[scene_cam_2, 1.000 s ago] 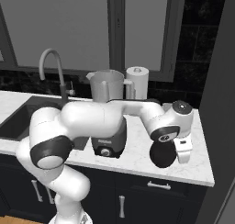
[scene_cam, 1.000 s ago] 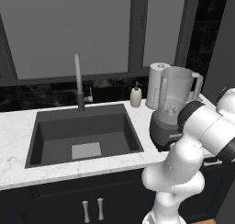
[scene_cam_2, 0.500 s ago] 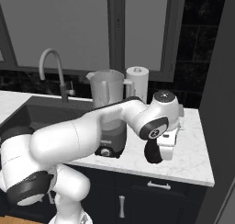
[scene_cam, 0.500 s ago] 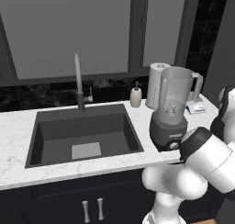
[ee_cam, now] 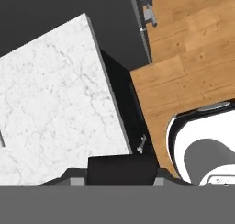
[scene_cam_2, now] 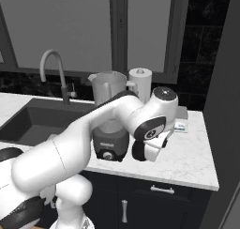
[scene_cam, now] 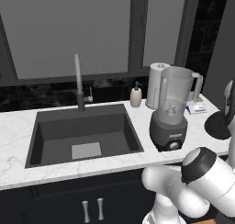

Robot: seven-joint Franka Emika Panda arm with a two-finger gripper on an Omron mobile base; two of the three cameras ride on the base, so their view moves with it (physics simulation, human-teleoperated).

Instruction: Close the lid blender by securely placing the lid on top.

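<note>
The blender [scene_cam: 170,109] stands on the marble counter right of the sink, a clear jar with its rim uncovered on a dark grey base [scene_cam_2: 110,144]. The lid [scene_cam: 217,126] is a flat black disc hanging to the right of the blender at about the height of its base. It also shows edge-on as the lid [scene_cam_2: 138,150] beside the blender base. My gripper [scene_cam_2: 147,153] is shut on it, pointing down over the counter. In the hand view the lid [ee_cam: 121,170] sits dark between the fingertips, above the counter's front edge.
A dark sink [scene_cam: 82,136] with a grey faucet [scene_cam: 79,83] lies left of the blender. Behind it stand a paper towel roll [scene_cam: 155,83] and a soap bottle [scene_cam: 136,96]. A small packet [scene_cam: 196,109] lies at the back right. A dark cabinet wall [scene_cam_2: 229,129] bounds the counter's right end.
The arm has swung, its elbow dropping low in front. The lid in the gripper has moved left, closer to the blender's base.
</note>
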